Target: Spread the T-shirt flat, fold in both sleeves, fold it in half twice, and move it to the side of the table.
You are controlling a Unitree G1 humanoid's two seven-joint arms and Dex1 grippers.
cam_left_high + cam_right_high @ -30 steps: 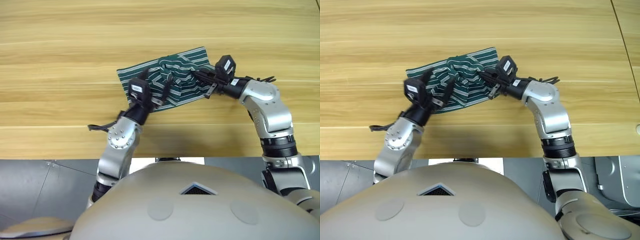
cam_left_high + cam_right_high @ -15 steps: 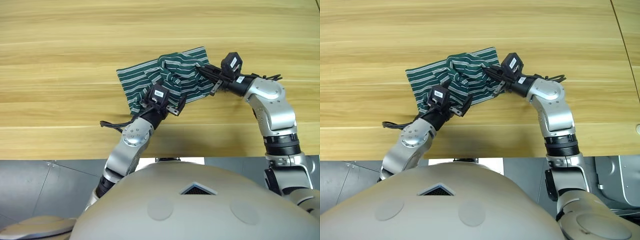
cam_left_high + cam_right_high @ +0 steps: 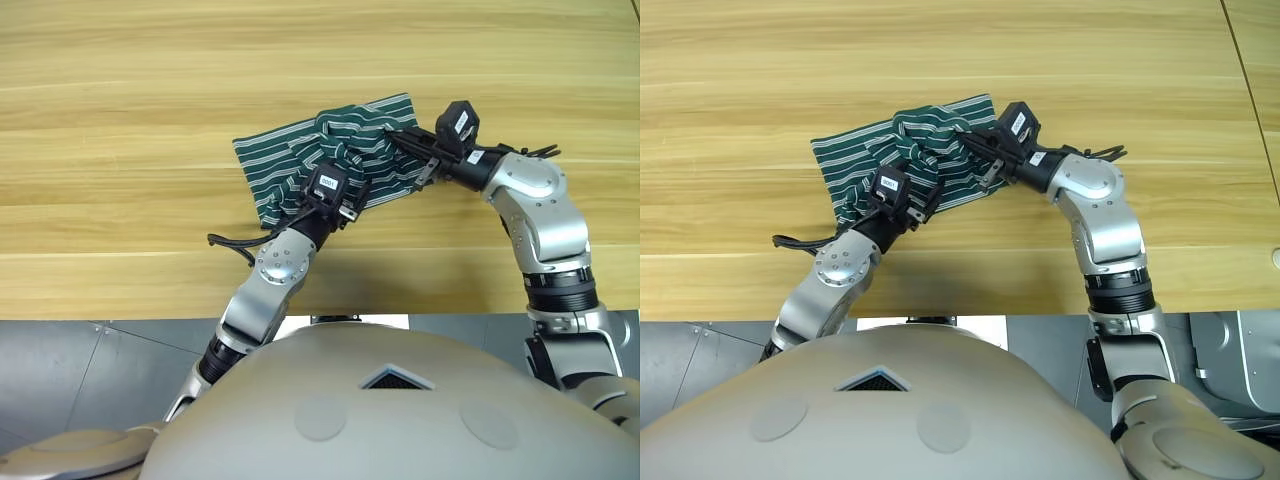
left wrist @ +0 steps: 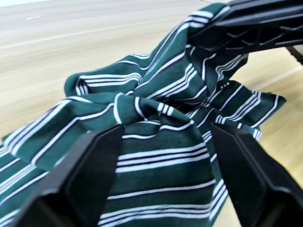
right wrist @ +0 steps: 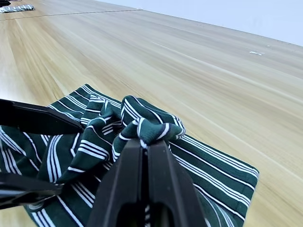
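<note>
Where T-shirt (image 3: 285, 155) lies bunched, pale wood-plank table (image 3: 120, 90).

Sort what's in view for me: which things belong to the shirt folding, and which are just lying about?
Part of the job:
- T-shirt, bunched, not yet flat
- left pincer, open over the shirt
- right pincer, shut on a raised fold

Just there:
- table
- striped item far off on the table, too small to identify

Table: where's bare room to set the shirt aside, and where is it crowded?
Bare table lies beyond the far edge of the T-shirt and off to both sides. Crowded over the shirt, where the open left gripper hovers and the right gripper pinches a fold.
</note>
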